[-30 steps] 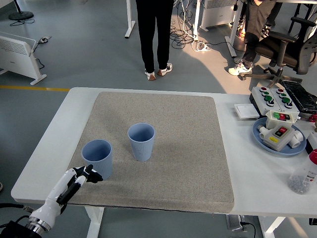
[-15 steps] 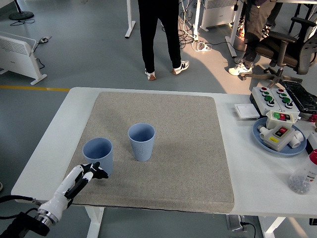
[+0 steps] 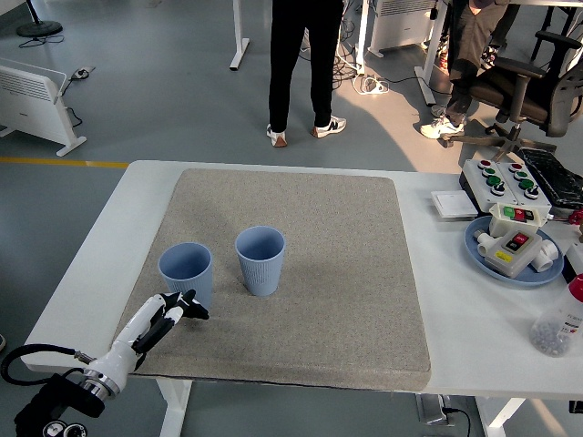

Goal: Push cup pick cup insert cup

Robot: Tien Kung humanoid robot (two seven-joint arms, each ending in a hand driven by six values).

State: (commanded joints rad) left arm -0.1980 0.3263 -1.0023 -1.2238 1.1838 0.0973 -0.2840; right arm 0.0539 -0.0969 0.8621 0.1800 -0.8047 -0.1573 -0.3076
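L hand is coming in from the lower left of the head view, black fingers bunched loosely together and gripping nothing, fingertips sitting right at the base of the left cup on its near side; whether they're actually touching it can't be told from here. Left cup is standing upright on the beige mat, mouth up, just beside the right cup, a narrow gap between the two. Right cup is also standing upright, near the mat's centre-left. Mat is lying on the white table. R hand isn't showing. At the table's right end a blue plate is holding a white button box, w/ a control panel behind it. A person's legs are standing on the floor beyond the table's far edge, well apart from the cups.
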